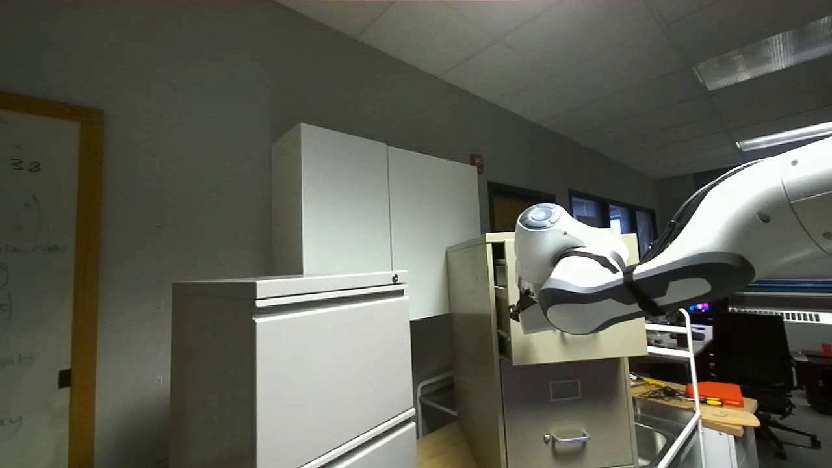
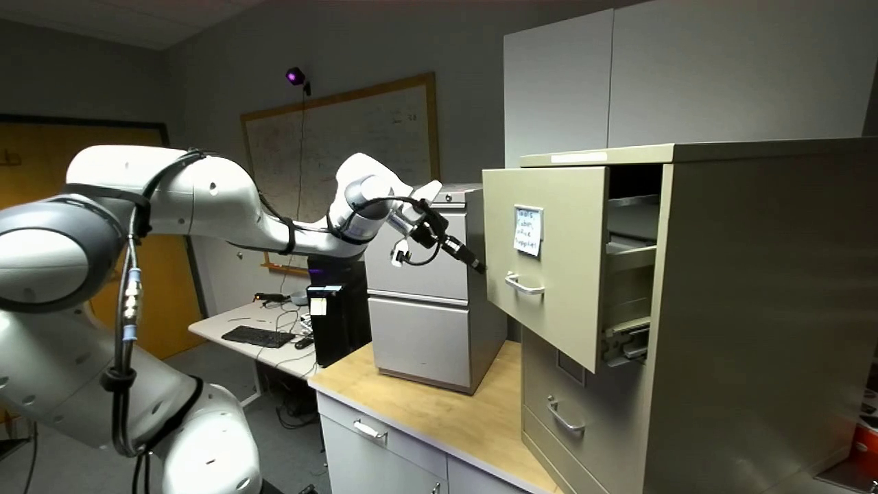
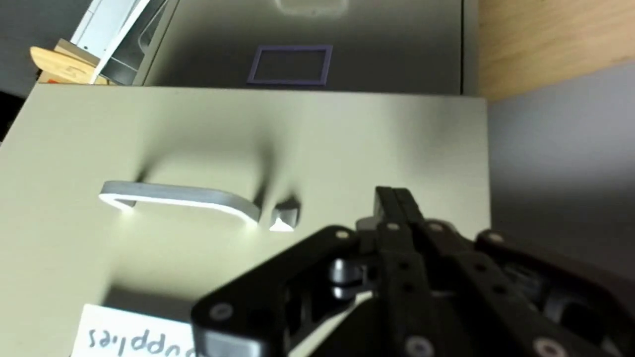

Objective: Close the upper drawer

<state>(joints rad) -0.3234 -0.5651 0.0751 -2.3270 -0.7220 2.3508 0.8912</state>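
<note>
The upper drawer (image 2: 576, 274) of the narrow beige filing cabinet (image 2: 761, 288) is pulled out; its open side shows in an exterior view. Its beige front also shows in an exterior view (image 1: 604, 341), partly hidden by the arm, and fills much of the wrist view (image 3: 347, 139). The front bears a silver handle (image 3: 178, 195), a small square lock and a paper label, upside down in the wrist view. My gripper (image 3: 394, 191) is shut, with nothing between its fingertips. In an exterior view its tips (image 2: 480, 266) are at the front's side edge; I cannot tell whether they touch.
A pale grey cabinet (image 2: 418, 336) stands beside the filing cabinet on a wooden counter (image 2: 439, 412). The lower drawer (image 1: 565, 403) below is shut. White wall cabinets (image 1: 344, 201) hang behind. A sink and white rack (image 1: 692, 377) stand past the filing cabinet.
</note>
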